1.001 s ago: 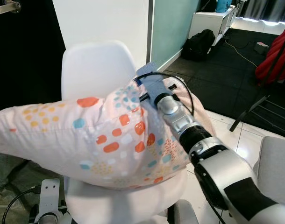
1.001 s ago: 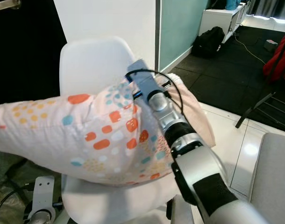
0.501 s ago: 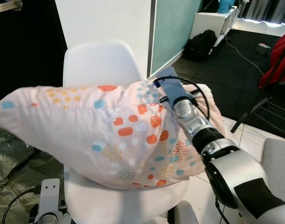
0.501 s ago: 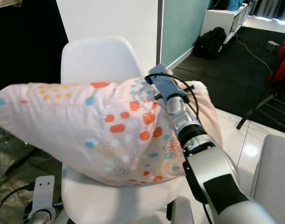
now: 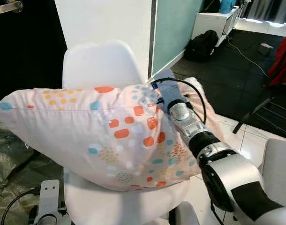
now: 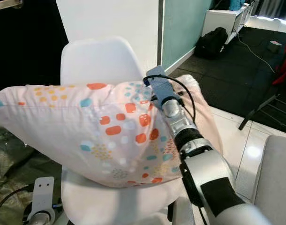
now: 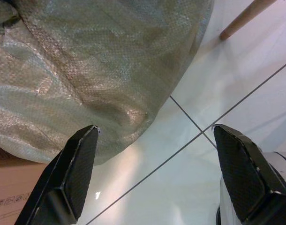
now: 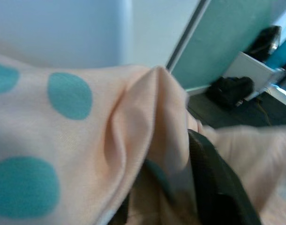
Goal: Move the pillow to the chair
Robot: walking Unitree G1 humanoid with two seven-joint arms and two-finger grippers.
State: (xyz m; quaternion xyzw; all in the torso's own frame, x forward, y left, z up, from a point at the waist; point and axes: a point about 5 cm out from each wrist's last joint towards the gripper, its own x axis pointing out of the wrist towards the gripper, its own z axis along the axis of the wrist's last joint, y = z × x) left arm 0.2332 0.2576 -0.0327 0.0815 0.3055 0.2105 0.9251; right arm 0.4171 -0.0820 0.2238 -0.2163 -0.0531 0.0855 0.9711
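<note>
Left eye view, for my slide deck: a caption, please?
Right tool holds a dotted pillow over the white chair.

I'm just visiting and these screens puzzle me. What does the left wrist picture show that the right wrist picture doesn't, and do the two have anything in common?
The left wrist view alone shows the left hand open above white floor tiles, beside a grey-green woven sack, with a wooden leg at one corner.

The right wrist view alone shows the right hand pinching a fold of the pillow, with a teal wall and a black bag beyond.

Both look along their own black fingers.
</note>
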